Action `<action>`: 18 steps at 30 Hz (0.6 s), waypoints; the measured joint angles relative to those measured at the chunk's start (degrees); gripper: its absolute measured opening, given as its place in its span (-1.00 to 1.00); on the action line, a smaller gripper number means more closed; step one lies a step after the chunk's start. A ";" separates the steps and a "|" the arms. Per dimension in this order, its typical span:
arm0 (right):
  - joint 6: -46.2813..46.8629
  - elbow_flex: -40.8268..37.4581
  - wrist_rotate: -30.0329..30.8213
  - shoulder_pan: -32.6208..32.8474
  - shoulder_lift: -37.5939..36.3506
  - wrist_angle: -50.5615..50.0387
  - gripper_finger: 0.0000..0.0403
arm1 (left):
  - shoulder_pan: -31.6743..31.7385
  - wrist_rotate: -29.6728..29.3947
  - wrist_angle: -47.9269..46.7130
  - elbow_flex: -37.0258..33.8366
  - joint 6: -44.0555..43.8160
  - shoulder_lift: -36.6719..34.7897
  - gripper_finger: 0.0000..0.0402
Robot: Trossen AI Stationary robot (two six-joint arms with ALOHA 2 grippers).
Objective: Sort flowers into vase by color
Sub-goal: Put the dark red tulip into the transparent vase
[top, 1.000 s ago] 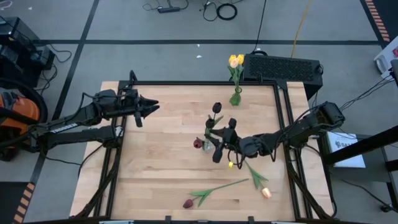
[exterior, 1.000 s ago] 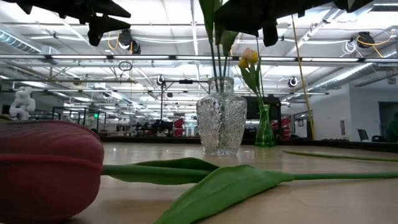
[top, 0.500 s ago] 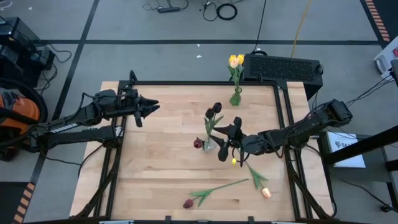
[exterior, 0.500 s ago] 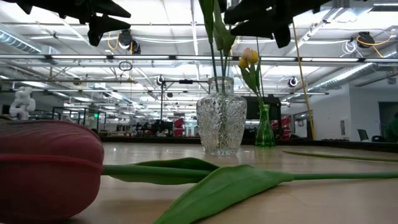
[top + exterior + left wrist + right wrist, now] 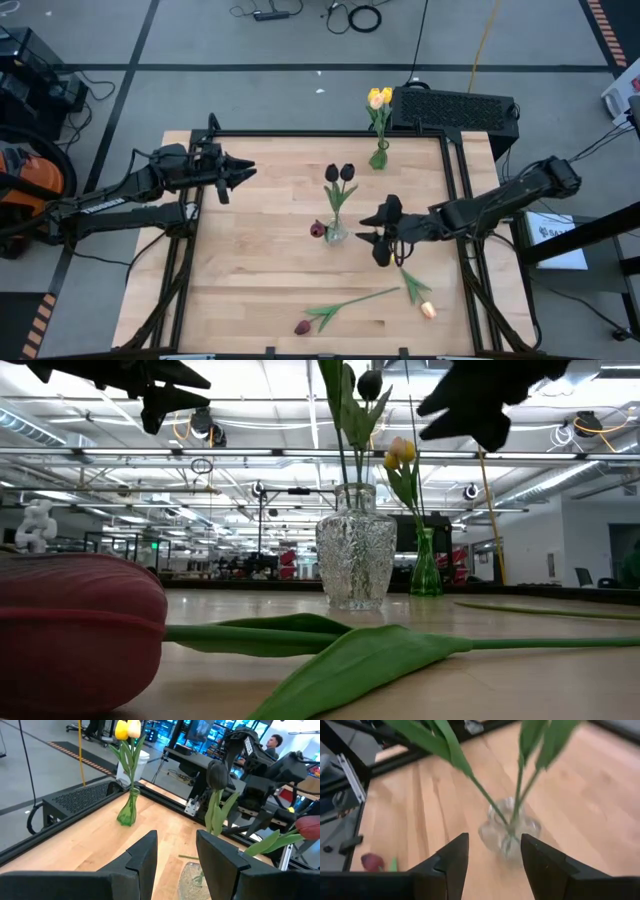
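Released and empty, the right hand [image 5: 378,228] hangs just right of centre in the high view, its two dark fingers spread beside the clear cut-glass vase [image 5: 337,233] without touching it. Two dark maroon-black artificial tulips [image 5: 339,173] on thin green stems stand upright in that vase, and a third maroon head [image 5: 318,230] shows at its left side. Yellow and pale peach tulips [image 5: 379,97] stand in a slim green glass vase [image 5: 379,157] at the upper middle of the pale wooden surface [image 5: 250,270].

Two flowers are left lying loose. A maroon tulip with a long stem and broad leaf [image 5: 335,310] lies at the lower middle; a pale peach tulip [image 5: 428,309] lies at the lower right, its stem running up towards the right hand.

These flowers are judged to be light and springy, with stems that bend and may slip between hard fingers. A hold on the bare stem, near mid-length and clear of the leaf, is judged best; the soft heads could be crushed, and a grip near one end would let the flower droop. A stem lying flat calls for a low, close pinch.

At the upper left of the high view, the left hand [image 5: 243,171] hovers over the surface's left edge, fingers parted and holding nothing.
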 joint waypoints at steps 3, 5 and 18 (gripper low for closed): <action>4.03 0.00 -0.79 0.00 -0.22 -4.08 -0.17 | 0.00 0.04 0.00 0.00 -1.59 0.00 -0.28; 7.21 0.00 -2.07 0.00 -0.22 -7.10 -0.19 | -0.19 0.07 -0.02 0.00 -2.81 0.00 -0.28; 5.90 0.00 -13.44 2.32 3.76 -9.23 -0.24 | -3.96 -1.92 -2.14 0.00 -1.24 2.99 -0.28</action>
